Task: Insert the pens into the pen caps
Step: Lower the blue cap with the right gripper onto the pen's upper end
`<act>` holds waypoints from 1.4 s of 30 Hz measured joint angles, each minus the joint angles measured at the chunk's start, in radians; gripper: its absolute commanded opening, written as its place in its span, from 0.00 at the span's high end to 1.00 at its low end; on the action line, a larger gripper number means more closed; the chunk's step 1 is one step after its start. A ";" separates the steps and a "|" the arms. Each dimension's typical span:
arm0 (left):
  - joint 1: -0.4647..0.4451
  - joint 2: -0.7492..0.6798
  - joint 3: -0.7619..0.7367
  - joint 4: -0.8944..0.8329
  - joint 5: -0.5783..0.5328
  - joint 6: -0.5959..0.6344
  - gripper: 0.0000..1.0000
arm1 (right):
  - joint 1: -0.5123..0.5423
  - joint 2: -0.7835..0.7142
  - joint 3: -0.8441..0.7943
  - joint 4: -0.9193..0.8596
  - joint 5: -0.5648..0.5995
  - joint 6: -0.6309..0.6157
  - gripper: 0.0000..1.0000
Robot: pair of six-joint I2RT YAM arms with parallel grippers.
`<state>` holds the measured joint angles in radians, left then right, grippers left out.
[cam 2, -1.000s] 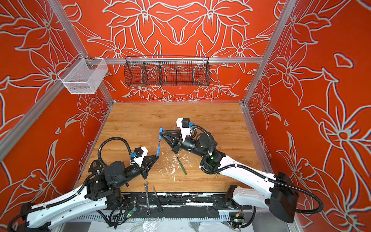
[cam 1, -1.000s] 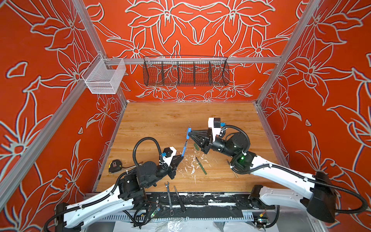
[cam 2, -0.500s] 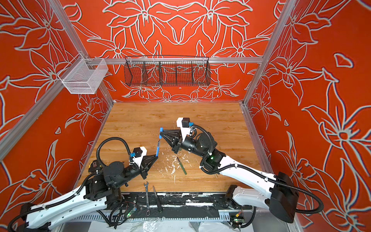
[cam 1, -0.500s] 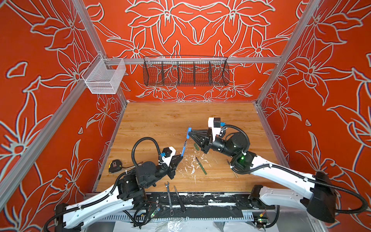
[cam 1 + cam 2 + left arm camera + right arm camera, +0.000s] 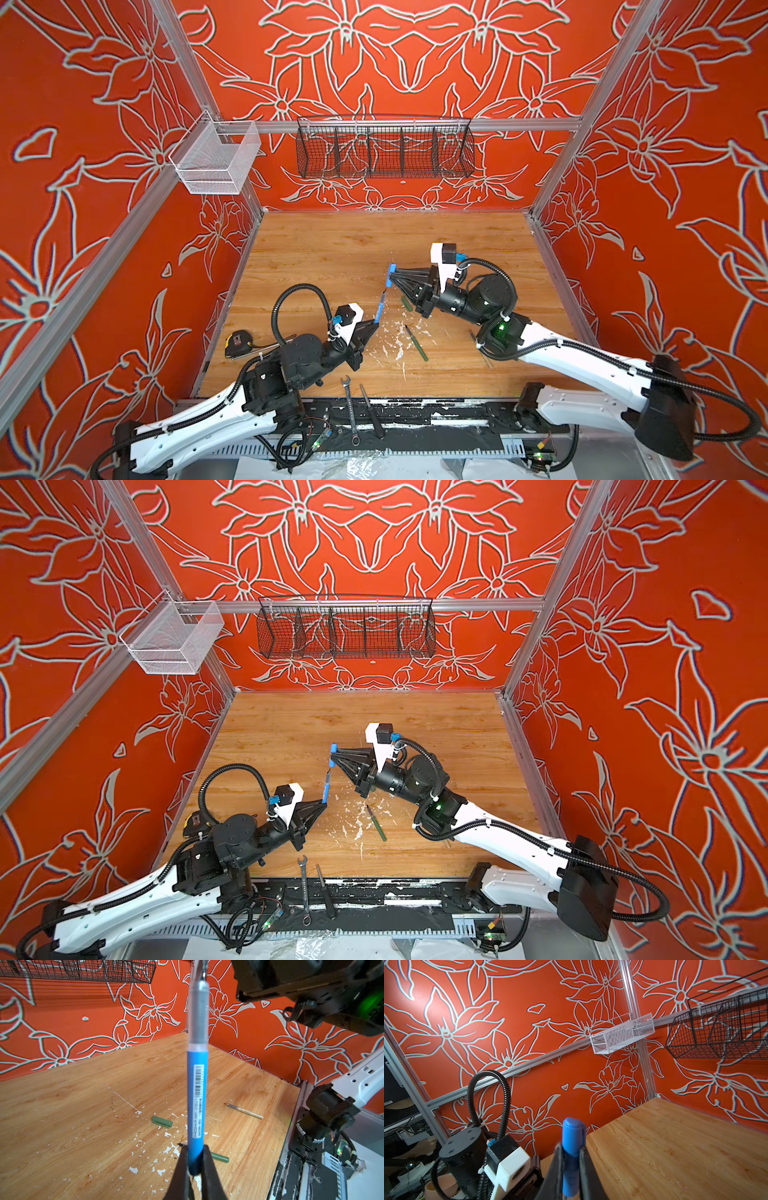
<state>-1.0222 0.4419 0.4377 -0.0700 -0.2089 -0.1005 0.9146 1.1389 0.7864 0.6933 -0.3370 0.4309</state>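
The enclosure is walled in red floral panels. A black wire basket and a white mesh basket hang on the rails, well clear of the work.

The wooden table is bare towards the back. Nearer the arms it is scattered with white flecks. A green pen, a green cap and a tan pen lie there, each apart from the others and uncapped. No tan cap can be made out.

The left gripper is clenched on the lower end of the blue pen. The pen is held off the table, nearly upright, with its dark tip uppermost.

The right gripper is clamped on the blue cap. The closed end of the cap is seen above the fingers. Its mouth is hidden between them and is judged to face down towards the pen.

In both top views the cap lies just beyond the pen tip, close but not touching, and roughly on the pen's long axis. Insertion has not begun. A small side offset is judged possible and should be corrected before the tip is pushed in.
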 measured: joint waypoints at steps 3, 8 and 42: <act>0.000 0.000 0.000 0.000 0.000 0.000 1.00 | 0.004 0.003 0.000 0.001 0.000 0.001 1.00; 0.000 0.000 0.001 -0.002 0.000 0.000 1.00 | 0.005 0.015 -0.001 0.014 0.000 0.006 1.00; 0.000 -0.007 0.034 -0.027 -0.008 0.001 1.00 | 0.031 0.056 -0.010 0.072 0.000 0.044 1.00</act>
<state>-1.0222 0.4347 0.4717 -0.0975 -0.2169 -0.0998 0.9451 1.1946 0.7769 0.7650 -0.3370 0.4747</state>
